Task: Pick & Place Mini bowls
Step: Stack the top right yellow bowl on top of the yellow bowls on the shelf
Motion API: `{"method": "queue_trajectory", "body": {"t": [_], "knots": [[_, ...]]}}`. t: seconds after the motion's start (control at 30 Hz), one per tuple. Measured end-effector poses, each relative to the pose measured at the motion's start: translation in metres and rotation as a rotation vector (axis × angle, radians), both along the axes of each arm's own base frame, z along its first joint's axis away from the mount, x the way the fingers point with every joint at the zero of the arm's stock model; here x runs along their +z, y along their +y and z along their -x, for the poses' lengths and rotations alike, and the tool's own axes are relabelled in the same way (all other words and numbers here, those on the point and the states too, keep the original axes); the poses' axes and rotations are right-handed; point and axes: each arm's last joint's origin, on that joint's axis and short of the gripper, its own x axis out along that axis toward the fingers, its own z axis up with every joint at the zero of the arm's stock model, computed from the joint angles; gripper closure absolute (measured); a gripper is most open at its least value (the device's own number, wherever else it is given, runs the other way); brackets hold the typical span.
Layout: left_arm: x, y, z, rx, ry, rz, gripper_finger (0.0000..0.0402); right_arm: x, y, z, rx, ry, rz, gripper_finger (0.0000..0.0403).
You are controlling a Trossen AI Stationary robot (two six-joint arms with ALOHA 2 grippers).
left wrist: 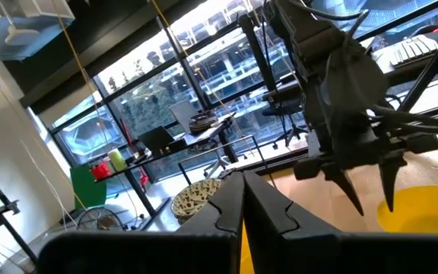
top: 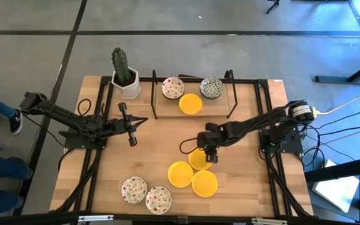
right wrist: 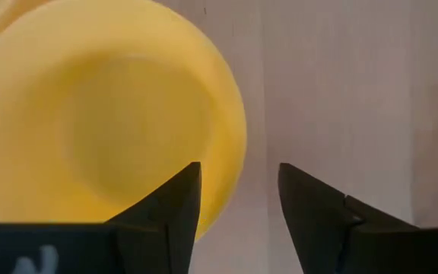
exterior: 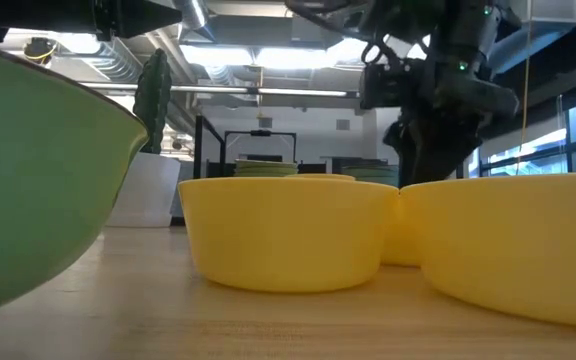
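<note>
From above, my right gripper (top: pixel 209 156) hangs over the middle of the wooden table (top: pixel 242 187), directly above a yellow bowl (top: pixel 199 160) that sits with two more yellow bowls (top: pixel 180 174) at the near side. Two red-speckled bowls (top: pixel 134 189) lie side by side to their left. On the black rack (top: pixel 231 94) at the far edge sit another speckled bowl (top: pixel 172 88), a green-grey patterned bowl (top: pixel 212 87) and one yellow bowl (top: pixel 190 104). A cactus in a white pot (top: pixel 125 75) stands at the far left corner. My left gripper (top: pixel 132 128) waits over the left half of the table, fingers together.

At table height, two yellow bowls (exterior: pixel 288 230) fill the foreground, touching, with my right arm (exterior: pixel 438 90) coming down behind them.

Through my left wrist, my own fingers (left wrist: pixel 230 209) are pressed shut; beyond them my right gripper (left wrist: pixel 371 183) points down over a yellow bowl (left wrist: pixel 424 209).

Through my right wrist, my fingers (right wrist: pixel 177 202) stand apart, holding nothing, one over the yellow bowl's (right wrist: pixel 105 114) rim and one over bare wood.
</note>
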Motion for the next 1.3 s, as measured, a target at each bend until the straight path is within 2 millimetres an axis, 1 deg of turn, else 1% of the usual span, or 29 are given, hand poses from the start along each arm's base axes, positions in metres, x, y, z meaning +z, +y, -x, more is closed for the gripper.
{"method": "queue_trajectory", "body": {"t": [0.23,0.37,0.43,0.5,0.57,0.63,0.67,0.7,0.8,0.93,1.03,1.13,1.2,1.3], "knots": [[0.000,0.000,0.000,0.000,0.000,0.000,0.0398,-0.012,-0.003,-0.005,-0.013,0.040,-0.030,0.0226],[0.000,0.000,0.000,0.000,0.000,0.000,0.0398,-0.013,-0.003,-0.005,-0.001,0.042,-0.022,0.0231],[0.000,0.000,0.000,0.000,0.000,0.000,0.0398,-0.013,-0.004,-0.005,-0.003,0.040,-0.015,0.0248],[0.000,0.000,0.000,0.000,0.000,0.000,0.0398,-0.013,-0.004,-0.006,-0.011,0.036,-0.015,0.0277],[0.000,0.000,0.000,0.000,0.000,0.000,0.0398,-0.012,-0.006,-0.007,-0.037,0.026,-0.021,0.0318],[0.000,0.000,0.000,0.000,0.000,-0.001,0.0398,-0.013,-0.010,-0.007,-0.054,0.027,-0.021,0.0366],[0.000,0.000,0.000,0.000,0.000,-0.001,0.0398,-0.012,-0.013,-0.007,-0.059,0.029,-0.024,0.0382],[0.000,0.000,0.000,0.000,0.000,-0.001,0.0398,-0.012,-0.016,-0.007,-0.069,0.031,-0.028,0.0389],[0.000,0.000,0.000,0.001,0.001,-0.001,0.0398,-0.012,-0.026,-0.007,-0.099,0.043,-0.030,0.0387],[0.000,0.000,0.000,0.002,0.000,0.000,0.0398,-0.008,-0.035,-0.007,-0.085,0.032,-0.054,0.0396],[0.000,0.000,0.000,0.002,0.001,0.000,0.0397,0.004,-0.039,-0.007,-0.069,0.016,-0.096,0.0397],[0.000,0.000,0.000,0.003,0.001,0.000,0.0398,0.025,-0.040,-0.012,-0.047,-0.014,-0.119,0.0399],[0.000,0.000,0.000,0.004,0.001,0.000,0.0398,0.044,-0.042,-0.017,-0.031,-0.033,-0.110,0.0399],[0.000,0.000,0.000,0.004,0.001,0.000,0.0398,0.081,-0.049,-0.025,-0.024,-0.086,-0.067,0.0400]]}}
